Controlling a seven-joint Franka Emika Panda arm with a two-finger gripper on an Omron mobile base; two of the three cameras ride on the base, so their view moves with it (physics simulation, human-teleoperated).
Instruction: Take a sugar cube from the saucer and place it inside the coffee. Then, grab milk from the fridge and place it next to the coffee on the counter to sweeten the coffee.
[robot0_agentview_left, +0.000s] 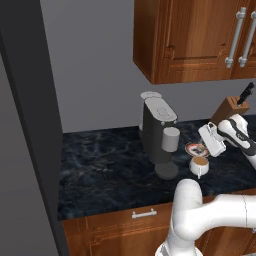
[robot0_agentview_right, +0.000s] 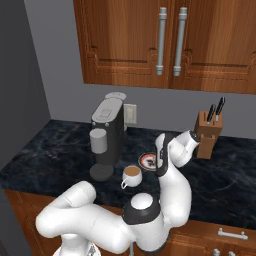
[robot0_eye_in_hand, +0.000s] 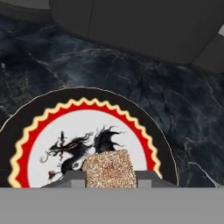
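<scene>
No writing is readable; the gripper (robot0_eye_in_hand: 109, 180) has its jaws clamped on the brown sugar cube (robot0_eye_in_hand: 109, 168) over the dragon-printed saucer (robot0_eye_in_hand: 26, 131).

glossy white arm (robot0_agentview_right: 100, 220) of rounded tubular segments, dark grey bands at the joints, ending in a blocky white hand with small dark fingertips (robot0_eye_in_hand: 74, 177).

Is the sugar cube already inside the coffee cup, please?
No, in the hand view the sugar cube sits on the saucer between the end effector fingertips, not in the coffee.
</scene>
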